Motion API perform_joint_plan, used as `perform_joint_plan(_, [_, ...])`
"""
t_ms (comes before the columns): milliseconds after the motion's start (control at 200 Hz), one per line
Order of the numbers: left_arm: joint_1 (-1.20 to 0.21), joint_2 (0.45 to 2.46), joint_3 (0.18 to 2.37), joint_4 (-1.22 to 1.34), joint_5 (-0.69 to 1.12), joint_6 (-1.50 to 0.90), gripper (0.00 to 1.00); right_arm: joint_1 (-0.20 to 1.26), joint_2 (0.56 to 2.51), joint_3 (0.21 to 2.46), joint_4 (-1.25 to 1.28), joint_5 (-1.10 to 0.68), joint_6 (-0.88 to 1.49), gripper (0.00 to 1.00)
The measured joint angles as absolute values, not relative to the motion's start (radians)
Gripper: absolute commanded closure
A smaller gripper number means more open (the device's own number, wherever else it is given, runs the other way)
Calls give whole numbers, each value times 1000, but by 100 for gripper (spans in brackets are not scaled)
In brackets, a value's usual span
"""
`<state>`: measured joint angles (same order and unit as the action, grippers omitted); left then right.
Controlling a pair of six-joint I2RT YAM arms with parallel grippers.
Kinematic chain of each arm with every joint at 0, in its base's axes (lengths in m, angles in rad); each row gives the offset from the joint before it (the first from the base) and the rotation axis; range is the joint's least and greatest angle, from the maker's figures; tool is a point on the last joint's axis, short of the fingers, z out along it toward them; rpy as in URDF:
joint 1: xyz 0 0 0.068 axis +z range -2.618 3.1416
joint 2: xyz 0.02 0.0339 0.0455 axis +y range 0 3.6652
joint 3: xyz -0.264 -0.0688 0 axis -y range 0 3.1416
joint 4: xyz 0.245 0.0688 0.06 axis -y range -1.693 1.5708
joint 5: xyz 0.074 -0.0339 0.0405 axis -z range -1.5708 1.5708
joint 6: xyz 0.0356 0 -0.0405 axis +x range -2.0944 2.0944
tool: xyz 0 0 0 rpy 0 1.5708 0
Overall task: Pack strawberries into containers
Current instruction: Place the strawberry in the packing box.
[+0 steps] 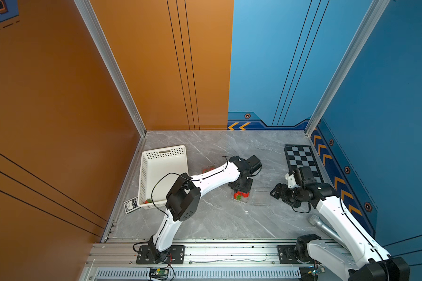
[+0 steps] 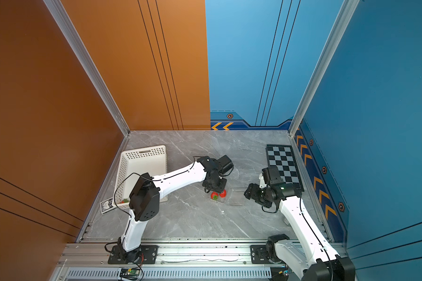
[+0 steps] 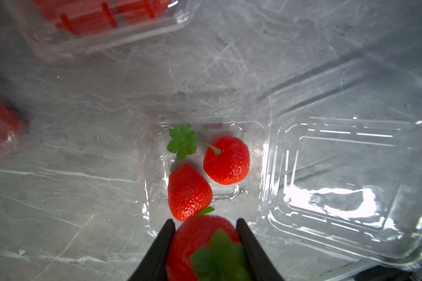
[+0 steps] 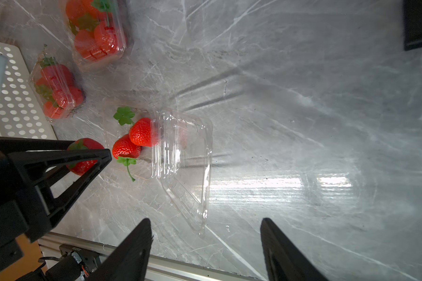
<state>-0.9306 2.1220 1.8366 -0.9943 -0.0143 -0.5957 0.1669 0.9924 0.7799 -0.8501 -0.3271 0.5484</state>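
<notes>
- The left gripper [image 3: 205, 222] is clenched on 1 strawberry [image 3: 200, 245], pinched across its widest part with the cap toward the wrist, just over the open clamshell container [image 3: 147, 214] at mid-table.
- 2 strawberries [image 3: 189, 192] are seen lying side by side inside it; the hinged lid [image 3: 339, 175] is laid flat to its right.
- The right gripper [image 4: 205, 220] is spread wide and empty, near that lid.
- 2 filled containers [image 4: 99, 31], lids shut, are set further left, near the white perforated basket [image 1: 165, 170].
- The fruit is judged light, glossy and slippery; the thin box is expected to slide easily.
</notes>
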Motion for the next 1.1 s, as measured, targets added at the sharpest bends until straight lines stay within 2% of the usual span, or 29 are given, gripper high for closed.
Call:
perform_joint_plan(440, [-984, 2131, 1836, -991, -12, -627, 79, 163, 986, 769, -857, -317, 548, 27])
perform_joint_plan(791, [-988, 2165, 1836, -979, 11, -648, 72, 163, 976, 758, -857, -317, 548, 26])
perform_joint_plan(1031, [-988, 2186, 1836, -976, 13, -649, 58, 163, 979, 758, -857, -317, 548, 25])
perform_joint_plan(1096, [-988, 2186, 1836, -976, 13, -649, 50, 163, 981, 758, -857, -317, 548, 25])
